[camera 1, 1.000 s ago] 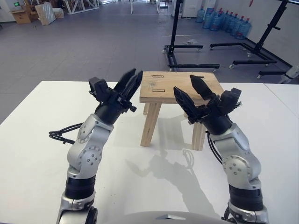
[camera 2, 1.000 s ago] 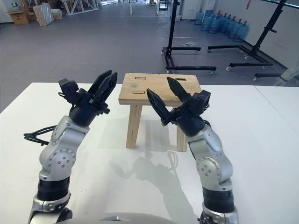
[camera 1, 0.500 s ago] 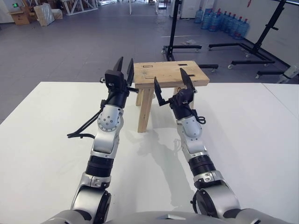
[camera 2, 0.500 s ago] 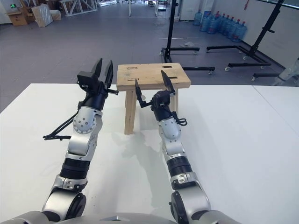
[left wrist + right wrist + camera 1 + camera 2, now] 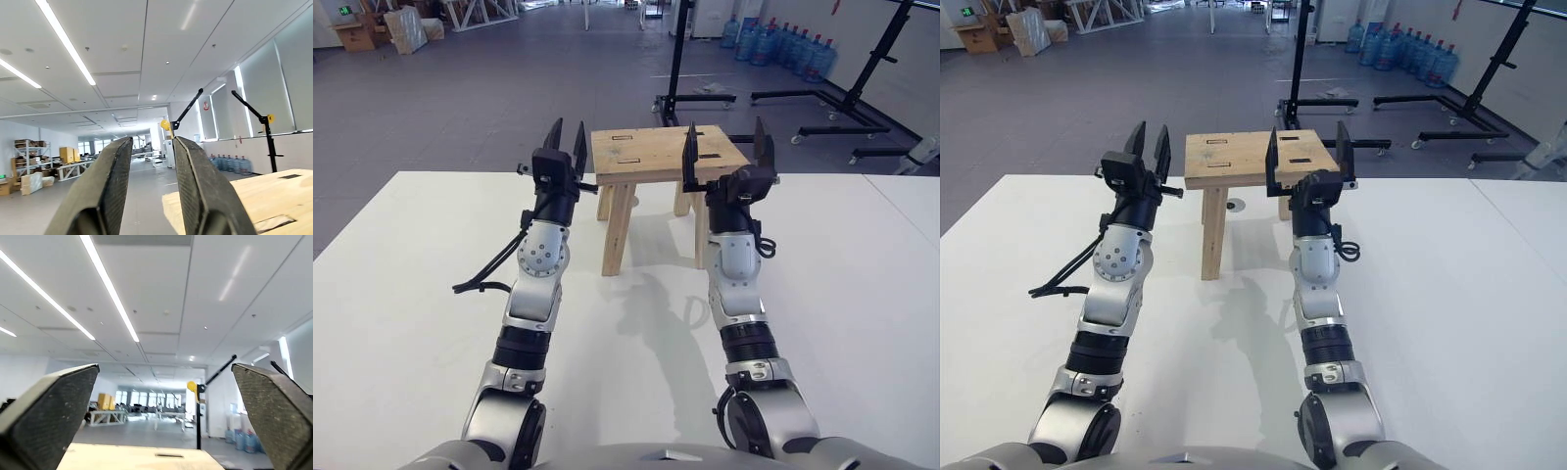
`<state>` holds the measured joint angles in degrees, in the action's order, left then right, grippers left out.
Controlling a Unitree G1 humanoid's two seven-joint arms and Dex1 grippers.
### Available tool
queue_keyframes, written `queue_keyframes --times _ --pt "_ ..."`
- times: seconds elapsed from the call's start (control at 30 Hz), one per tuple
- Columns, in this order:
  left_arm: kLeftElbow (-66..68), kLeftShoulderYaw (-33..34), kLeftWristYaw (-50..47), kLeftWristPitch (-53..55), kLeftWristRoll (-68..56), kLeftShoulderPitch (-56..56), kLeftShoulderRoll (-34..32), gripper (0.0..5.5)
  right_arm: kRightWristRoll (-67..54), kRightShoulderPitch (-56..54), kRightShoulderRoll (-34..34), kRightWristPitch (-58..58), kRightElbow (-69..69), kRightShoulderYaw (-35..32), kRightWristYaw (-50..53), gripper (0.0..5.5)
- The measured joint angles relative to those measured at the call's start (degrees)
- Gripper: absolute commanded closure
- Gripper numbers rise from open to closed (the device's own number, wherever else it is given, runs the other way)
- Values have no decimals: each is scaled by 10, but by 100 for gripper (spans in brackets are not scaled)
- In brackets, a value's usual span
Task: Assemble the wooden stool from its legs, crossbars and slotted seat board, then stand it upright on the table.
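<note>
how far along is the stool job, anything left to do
It looks finished: the stool is put together and stands upright on the table. Nothing is in hand: the left claw is partly open and the right claw open, both empty, pointing up near its top. Probably only backing the claws away is left.

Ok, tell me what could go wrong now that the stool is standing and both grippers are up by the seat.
1. The left gripper and right gripper, the left partly open, the right open, both empty, sit at seat height close beside the stool; a sideways swing while pulling back could tip it.
2. The stool stands toward the far edge of the table; a forward nudge might slide it off.
</note>
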<state>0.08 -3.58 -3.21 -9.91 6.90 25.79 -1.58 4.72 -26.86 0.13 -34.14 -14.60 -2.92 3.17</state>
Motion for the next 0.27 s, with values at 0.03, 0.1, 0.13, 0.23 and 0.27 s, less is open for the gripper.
queue_keyframes --times 0.03,0.1,0.13,0.23,0.27 --pt "5 0 -6 -1 7 0 0 397 1 3 -1 5 -1 0 3 52" --pt "12 6 -18 -3 13 0 0 397 3 3 -4 11 -2 0 6 52" --pt "14 8 -20 -4 14 0 0 397 3 3 -5 12 -2 0 8 52" --pt "25 13 -25 -6 16 0 0 397 3 3 -7 15 -3 1 8 52" --pt "25 13 -25 -6 16 0 0 397 2 3 -7 15 -3 1 8 52"
